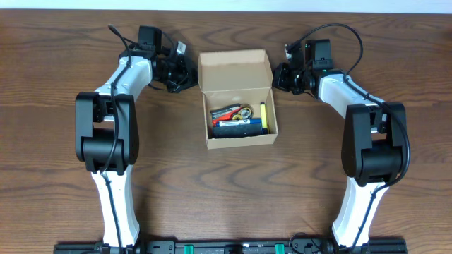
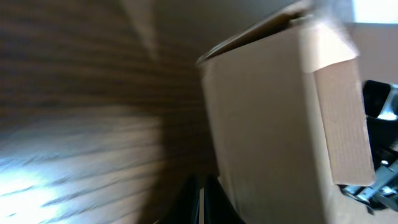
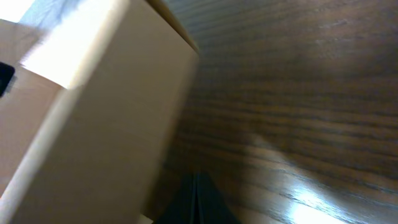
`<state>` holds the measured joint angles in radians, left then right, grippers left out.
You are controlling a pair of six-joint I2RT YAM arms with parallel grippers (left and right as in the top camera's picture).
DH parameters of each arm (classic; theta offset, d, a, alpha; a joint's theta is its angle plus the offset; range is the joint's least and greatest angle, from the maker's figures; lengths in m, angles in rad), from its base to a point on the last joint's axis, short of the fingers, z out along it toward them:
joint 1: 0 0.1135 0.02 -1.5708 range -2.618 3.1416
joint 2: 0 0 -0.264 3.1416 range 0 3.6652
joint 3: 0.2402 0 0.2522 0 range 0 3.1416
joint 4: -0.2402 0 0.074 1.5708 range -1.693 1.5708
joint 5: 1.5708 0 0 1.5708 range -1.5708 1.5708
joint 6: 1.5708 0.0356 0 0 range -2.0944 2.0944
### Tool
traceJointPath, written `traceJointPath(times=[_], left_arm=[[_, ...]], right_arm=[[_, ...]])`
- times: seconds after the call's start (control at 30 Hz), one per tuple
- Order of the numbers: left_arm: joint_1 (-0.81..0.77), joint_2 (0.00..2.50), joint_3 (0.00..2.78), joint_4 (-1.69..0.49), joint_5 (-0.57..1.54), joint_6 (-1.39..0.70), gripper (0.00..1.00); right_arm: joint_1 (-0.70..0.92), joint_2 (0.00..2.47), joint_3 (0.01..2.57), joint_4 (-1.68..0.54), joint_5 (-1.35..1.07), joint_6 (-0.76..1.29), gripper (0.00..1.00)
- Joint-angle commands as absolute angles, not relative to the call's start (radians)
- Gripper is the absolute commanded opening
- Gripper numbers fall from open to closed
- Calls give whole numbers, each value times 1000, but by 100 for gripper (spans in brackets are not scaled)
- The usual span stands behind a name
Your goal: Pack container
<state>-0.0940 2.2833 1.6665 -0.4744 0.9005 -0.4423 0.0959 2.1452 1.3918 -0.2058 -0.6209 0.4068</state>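
Observation:
The container (image 1: 240, 138) is a tan cardboard box in the middle of the table, its flap lid (image 1: 234, 69) standing open at the back. Inside lie several markers (image 1: 236, 117), one yellow at the right. My left gripper (image 1: 189, 75) is shut and empty, just left of the lid. My right gripper (image 1: 278, 76) is shut and empty, just right of the lid. The left wrist view shows the box's outer wall (image 2: 267, 124) close beside the shut fingers (image 2: 202, 202). The right wrist view shows the opposite wall (image 3: 106, 118) beside its shut fingers (image 3: 194, 199).
The brown wooden table (image 1: 63, 56) surrounds the box. Both arm bases stand at the front edge, left (image 1: 116, 212) and right (image 1: 357, 212). A pale wall strip runs along the table's far edge.

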Motion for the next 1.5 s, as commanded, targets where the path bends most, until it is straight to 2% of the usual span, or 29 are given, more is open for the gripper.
traceJointPath(times=[0.0, 0.3, 0.53, 1.0, 1.2, 1.33, 1.47], left_arm=[[-99, 2291, 1665, -431, 997, -450, 6], [-88, 2283, 1677, -323, 1122, -436, 6], [-88, 2229, 1680, -323, 1125, -358, 6], [-93, 2043, 1680, -343, 1119, -250, 6], [-97, 1983, 1680, -436, 1116, -172, 6], [-113, 1952, 1680, -543, 1108, -80, 6], [-146, 1917, 1680, -703, 1010, 10, 6]], right_arm=[[113, 2162, 1393, -190, -641, 427, 1], [81, 2162, 1393, -68, -775, 426, 1], [57, 2160, 1393, 77, -904, 426, 1], [53, 2041, 1393, 139, -958, 368, 1], [54, 1945, 1393, 72, -958, 296, 1], [60, 1883, 1393, -81, -957, 181, 1], [81, 1825, 1393, -282, -899, 45, 1]])
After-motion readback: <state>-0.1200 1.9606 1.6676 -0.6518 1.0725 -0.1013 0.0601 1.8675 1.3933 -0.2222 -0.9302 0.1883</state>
